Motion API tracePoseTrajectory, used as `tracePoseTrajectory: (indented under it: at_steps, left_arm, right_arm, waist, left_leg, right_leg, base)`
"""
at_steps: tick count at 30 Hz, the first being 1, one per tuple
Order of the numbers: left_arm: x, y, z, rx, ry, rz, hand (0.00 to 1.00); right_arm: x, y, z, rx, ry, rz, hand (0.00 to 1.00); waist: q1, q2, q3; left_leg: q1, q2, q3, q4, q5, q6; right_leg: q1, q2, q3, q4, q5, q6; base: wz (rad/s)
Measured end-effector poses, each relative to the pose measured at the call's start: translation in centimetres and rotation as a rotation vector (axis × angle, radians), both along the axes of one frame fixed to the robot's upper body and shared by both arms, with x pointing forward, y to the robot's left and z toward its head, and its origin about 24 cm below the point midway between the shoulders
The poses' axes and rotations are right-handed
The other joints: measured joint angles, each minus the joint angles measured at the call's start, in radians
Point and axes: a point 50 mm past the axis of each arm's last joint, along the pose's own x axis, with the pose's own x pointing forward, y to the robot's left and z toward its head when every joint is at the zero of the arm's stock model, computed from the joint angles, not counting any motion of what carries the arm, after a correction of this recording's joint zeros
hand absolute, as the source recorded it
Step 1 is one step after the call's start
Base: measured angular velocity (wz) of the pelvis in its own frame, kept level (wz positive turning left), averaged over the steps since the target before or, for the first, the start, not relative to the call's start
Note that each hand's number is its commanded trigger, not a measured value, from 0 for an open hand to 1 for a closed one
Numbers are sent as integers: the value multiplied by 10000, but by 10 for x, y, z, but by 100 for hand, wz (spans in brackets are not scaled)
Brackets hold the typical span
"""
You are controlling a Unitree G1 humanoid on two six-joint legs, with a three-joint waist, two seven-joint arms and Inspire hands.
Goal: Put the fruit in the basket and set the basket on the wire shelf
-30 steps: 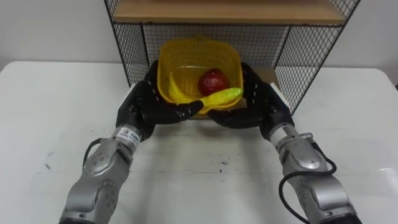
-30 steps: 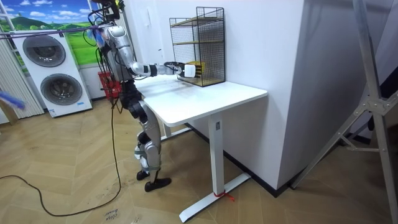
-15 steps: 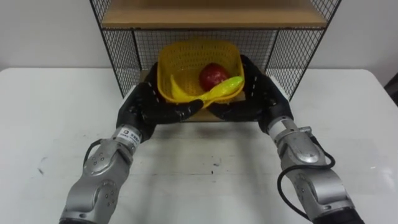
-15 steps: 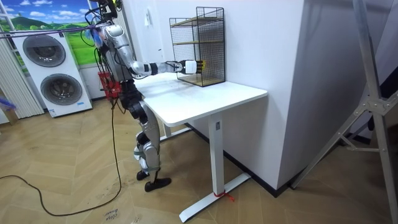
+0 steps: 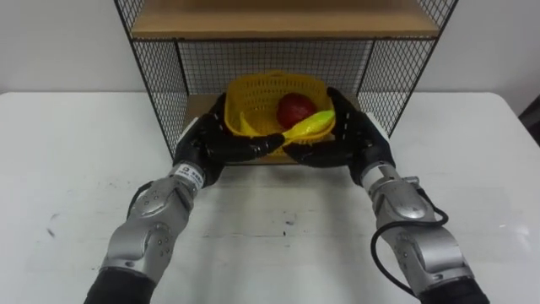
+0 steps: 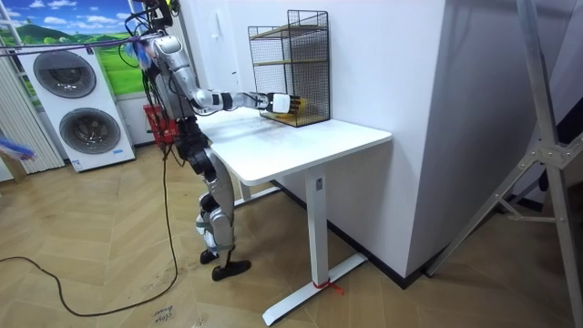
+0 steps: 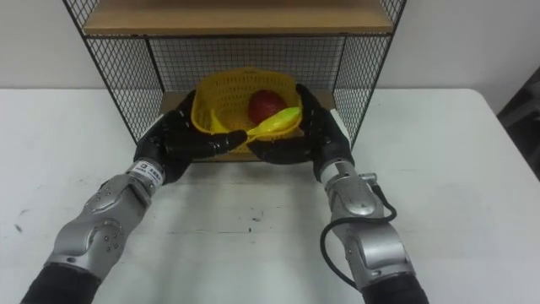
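- Two hands on one item: you have both of the robot's hands at the yellow basket (image 5: pixel 257 100), one on each side.
- Left hand (image 5: pixel 209 139): open, cupped against the basket's left wall and lower front edge.
- Right hand (image 5: pixel 344 135): open too, cupped against the right wall, thumb lying along the front below the rim.
- Yellow basket: perforated plastic, upright, inside the lower compartment of the wire shelf (image 5: pixel 160 80). It sits near the open front, beneath the wooden board (image 5: pixel 278 19). You cannot tell whether its base rests on the shelf's bottom or hangs just above it, because the hands hide the underside.
- Contents, three pieces, all in the basket:
  - red apple (image 5: pixel 294 107), at the back right;
  - yellow banana (image 5: pixel 242 124), along the left inner wall;
  - long yellow-green fruit (image 5: pixel 309 126), lying across the front rim, its tip pointing toward the right hand.
- Wire shelf: black mesh, standing at the back of the white desk (image 5: pixel 67 160), close to the wall.
- Stance, as you see it in the room view: the robot stands upright at the desk's end on the room view's left, with both arms stretched forward to the shelf. Stacked washing machines (image 6: pixel 66 75) stand behind it.
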Motion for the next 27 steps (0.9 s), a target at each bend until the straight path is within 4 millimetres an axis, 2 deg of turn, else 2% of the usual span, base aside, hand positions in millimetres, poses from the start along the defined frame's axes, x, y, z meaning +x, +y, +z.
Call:
tracePoseTrajectory:
  at_steps: [4, 8, 15, 27]
  left_arm:
    - [0, -2, -1, -32, 46, -30, 0]
    - [-1, -4, -3, 102, 145, 10, 0]
    - [-1, -5, -10, 164, 498, 31, 0]
    - [-3, -4, -18, 310, 802, 110, 0]
  right_arm:
    - [0, 1, -3, 51, 175, -17, 0]
    - [8, 4, -10, 68, 622, -62, 0]
    - [15, 4, -17, -48, 1007, -152, 0]
    - [13, 3, -28, -22, 1386, -296, 0]
  waist:
    - [2, -41, 10]
    - [-28, -33, 13]
    - [-45, 34, 55]
    - [-116, 169, 23]
  left_leg:
    - [91, -1, 7, -80, 18, -12]
    - [178, 21, 14, -89, 23, -19]
    - [361, 30, -14, -148, 29, -28]
    - [521, 27, -87, -197, 34, -31]
  right_leg:
    - [85, 6, -9, -70, 5, -9]
    - [234, 38, -12, -203, 63, -32]
    - [484, 52, -58, -368, 100, -34]
    - [723, 49, -138, -425, 128, -31]
  base:
    - [0]
    - [0]
    - [1]
    - [2]
